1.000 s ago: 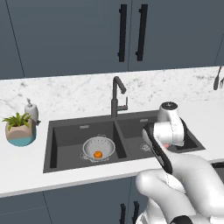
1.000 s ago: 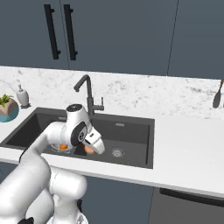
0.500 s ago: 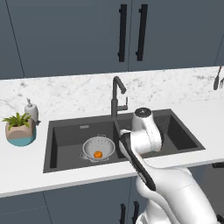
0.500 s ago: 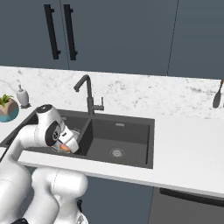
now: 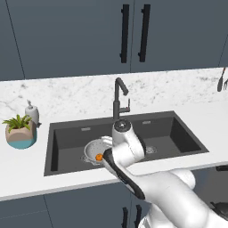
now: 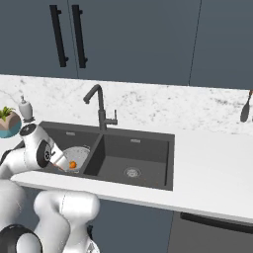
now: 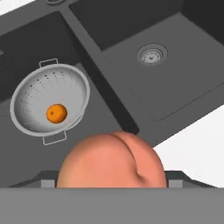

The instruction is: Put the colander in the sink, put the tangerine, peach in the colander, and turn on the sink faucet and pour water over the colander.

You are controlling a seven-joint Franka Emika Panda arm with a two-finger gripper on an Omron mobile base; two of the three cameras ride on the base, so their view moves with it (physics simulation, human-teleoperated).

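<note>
Nearest the hand camera, at bottom centre of the hand view: the peach (image 7: 111,159), large and pinkish-orange, pinched between the spread fingers of the gripper (image 7: 111,183), fingertips mostly hidden behind the fruit. In the left base view, gripper (image 5: 107,156) low at centre frame, the peach hidden behind the arm.

Beyond, in the left middle of the hand view: the colander (image 7: 50,103), upright on the floor of the left basin of the sink (image 7: 183,83), with the tangerine (image 7: 57,113) resting inside it near the bottom. Right basin towards the upper right, round metal drain (image 7: 151,55) at its middle.

Farther back in the left base view: the sink faucet (image 5: 118,99) at centre, behind the divider, spout hooked towards the right. On the white table (image 5: 26,169) at the left edge, a plant pot (image 5: 20,132) and, just behind it, a soap dispenser (image 5: 31,112). Dark cabinet doors (image 5: 89,35) across the top of the frame.
</note>
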